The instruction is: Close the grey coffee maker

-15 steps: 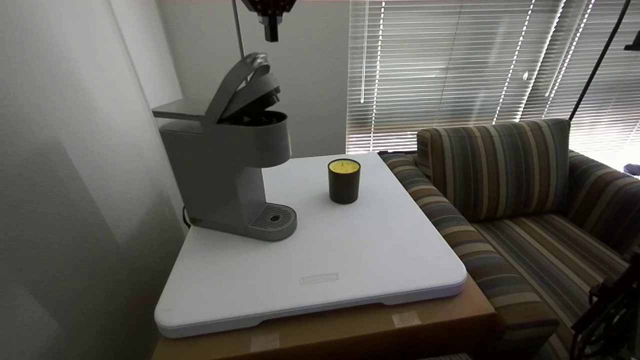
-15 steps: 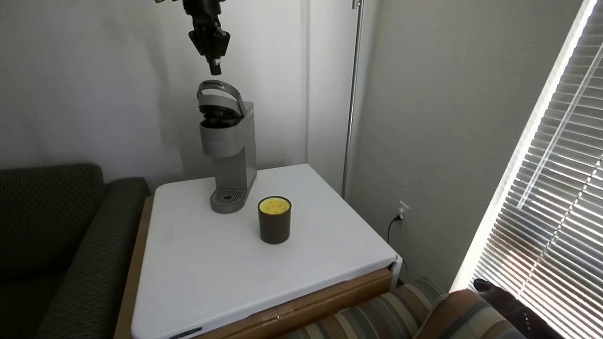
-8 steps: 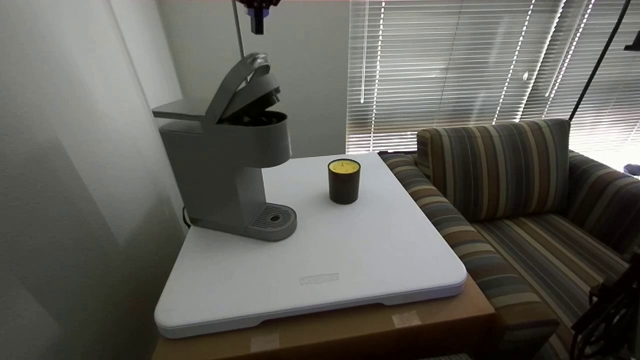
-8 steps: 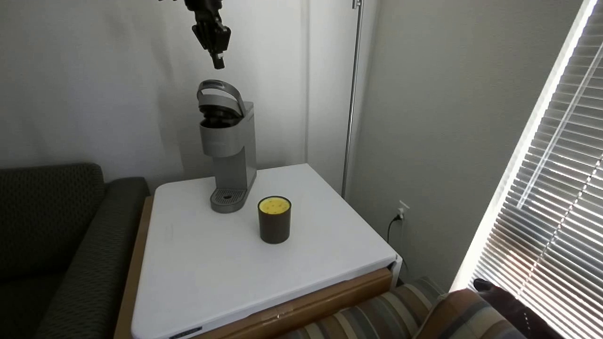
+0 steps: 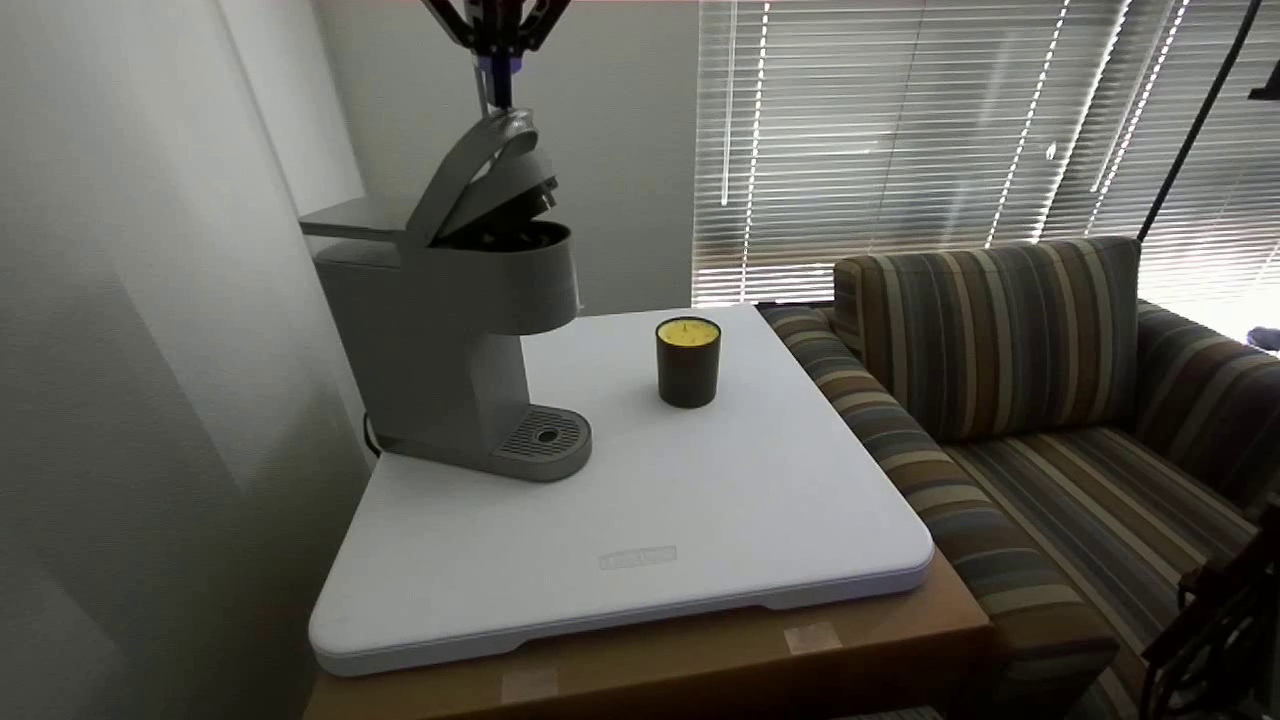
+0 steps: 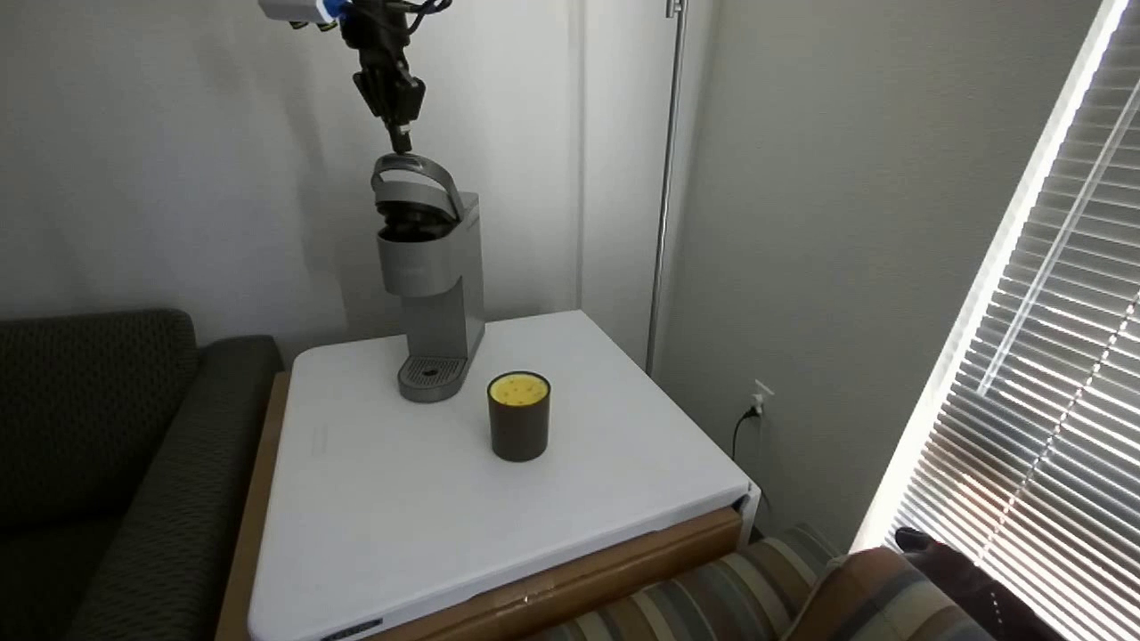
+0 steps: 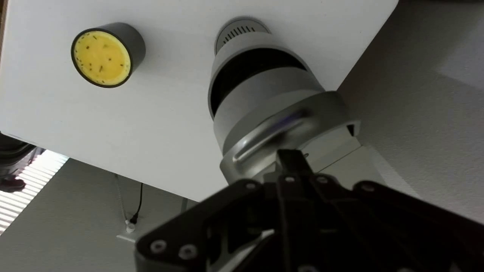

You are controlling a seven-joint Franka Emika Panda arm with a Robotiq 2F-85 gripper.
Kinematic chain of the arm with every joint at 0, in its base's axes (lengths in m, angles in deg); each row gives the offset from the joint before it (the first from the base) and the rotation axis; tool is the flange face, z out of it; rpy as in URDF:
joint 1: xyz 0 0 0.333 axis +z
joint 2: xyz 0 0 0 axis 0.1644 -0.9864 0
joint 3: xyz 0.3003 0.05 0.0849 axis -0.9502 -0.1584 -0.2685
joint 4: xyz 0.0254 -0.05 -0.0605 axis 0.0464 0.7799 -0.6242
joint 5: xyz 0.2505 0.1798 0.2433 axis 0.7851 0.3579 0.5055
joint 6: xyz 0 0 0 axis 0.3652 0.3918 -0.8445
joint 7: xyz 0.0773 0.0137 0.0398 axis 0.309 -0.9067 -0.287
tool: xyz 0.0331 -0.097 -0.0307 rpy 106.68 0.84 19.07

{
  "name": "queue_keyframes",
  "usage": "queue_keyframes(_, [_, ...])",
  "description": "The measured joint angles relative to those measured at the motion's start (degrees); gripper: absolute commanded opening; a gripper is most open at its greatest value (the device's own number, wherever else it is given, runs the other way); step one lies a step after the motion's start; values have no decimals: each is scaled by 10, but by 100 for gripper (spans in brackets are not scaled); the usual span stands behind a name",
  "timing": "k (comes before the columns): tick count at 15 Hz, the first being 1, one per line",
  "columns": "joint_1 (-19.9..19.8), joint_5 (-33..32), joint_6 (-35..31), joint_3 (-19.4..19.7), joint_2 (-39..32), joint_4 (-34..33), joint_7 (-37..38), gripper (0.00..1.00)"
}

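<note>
One claw [image 5: 501,98], fingers [image 7: 290,161] together, hangs just over the grey coffee maker [image 5: 430,325]; lid [image 5: 512,176] raised; contact unclear.

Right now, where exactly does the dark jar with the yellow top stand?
In both exterior views, the dark jar stands on the white tabletop, right of the grey coffee maker; the wrist view shows it upper left.

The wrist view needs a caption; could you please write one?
Closed gripper over the open coffee maker, with a yellow-topped jar nearby.
</note>
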Motion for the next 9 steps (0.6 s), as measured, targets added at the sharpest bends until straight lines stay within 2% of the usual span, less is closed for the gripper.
queue_keyframes(9, [-1,-4,33,4,-2,11,0,0])
